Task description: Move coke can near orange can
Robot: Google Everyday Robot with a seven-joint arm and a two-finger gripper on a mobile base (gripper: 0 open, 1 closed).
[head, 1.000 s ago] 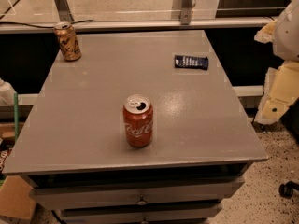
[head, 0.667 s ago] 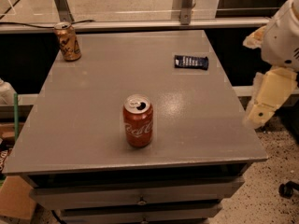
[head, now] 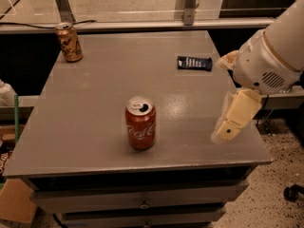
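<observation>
The coke can [head: 140, 123], red with white script and a silver top, stands upright near the front middle of the grey table [head: 95, 94]. The orange can [head: 69, 42], golden-orange with dark markings, stands upright at the table's far left corner. My gripper [head: 222, 99] hangs over the table's right edge, to the right of the coke can and well apart from it. Its two cream fingers [head: 235, 117] are spread apart and hold nothing.
A dark flat packet [head: 194, 63] lies on the table's far right part. A metal rail [head: 142, 25] runs behind the table. Drawers [head: 142, 194] sit below the front edge. Boxes [head: 14, 203] stand on the floor at the left.
My arm has come in from the right edge of the view and now reaches over the table's right side. Both cans and the packet have not moved.
</observation>
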